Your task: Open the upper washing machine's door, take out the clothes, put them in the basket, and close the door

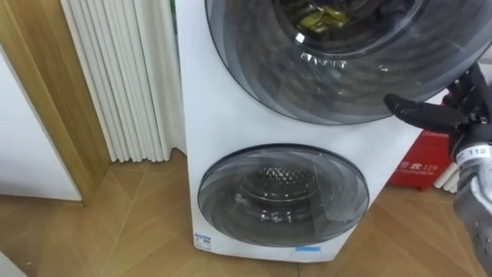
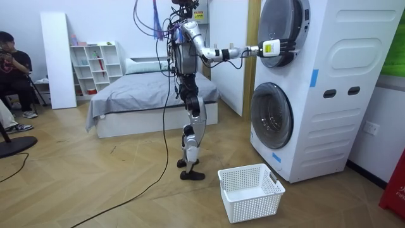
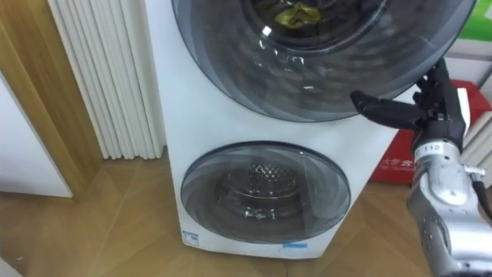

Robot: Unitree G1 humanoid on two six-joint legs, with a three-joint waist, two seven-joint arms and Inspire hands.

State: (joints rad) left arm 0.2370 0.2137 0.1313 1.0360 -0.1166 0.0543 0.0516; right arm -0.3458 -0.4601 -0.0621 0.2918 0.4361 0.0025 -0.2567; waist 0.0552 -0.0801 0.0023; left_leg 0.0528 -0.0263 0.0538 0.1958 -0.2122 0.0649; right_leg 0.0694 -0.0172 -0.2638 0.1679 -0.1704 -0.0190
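The clothes [image 1: 323,17], a yellow-green bundle, are seen inside the upper drum, behind the glass of the upper door [image 1: 338,77], which is shut over them. The right hand [image 1: 442,115] is held at the right-hand rim of that door, released: its thumb is stretched out flat across the lower edge of the glass, its fingers [image 3: 440,81] are pointed upward beside the rim, and nothing is clasped in it. Below, the lower door [image 1: 283,192] is also closed, and a bare metal drum is shown through it. Both doors are set in the front of the white washing machine [image 1: 231,123], which is stood on a wooden herringbone floor [image 1: 138,223]. A white ribbed panel [image 1: 115,77] is placed just beside the machine on its left, with a wooden frame [image 1: 54,100] further left, and a red box [image 1: 419,161] is seen near the machine's right side. In the room view the robot is shown standing upright before the machine, one arm raised to the upper door. A white basket [image 2: 250,190] is set on the floor near the machine's foot, apart from the robot's feet. Behind the robot a bed [image 2: 145,95] and a white shelf [image 2: 95,63] are seen, and a person [image 2: 16,69] is seated at the room view's left.
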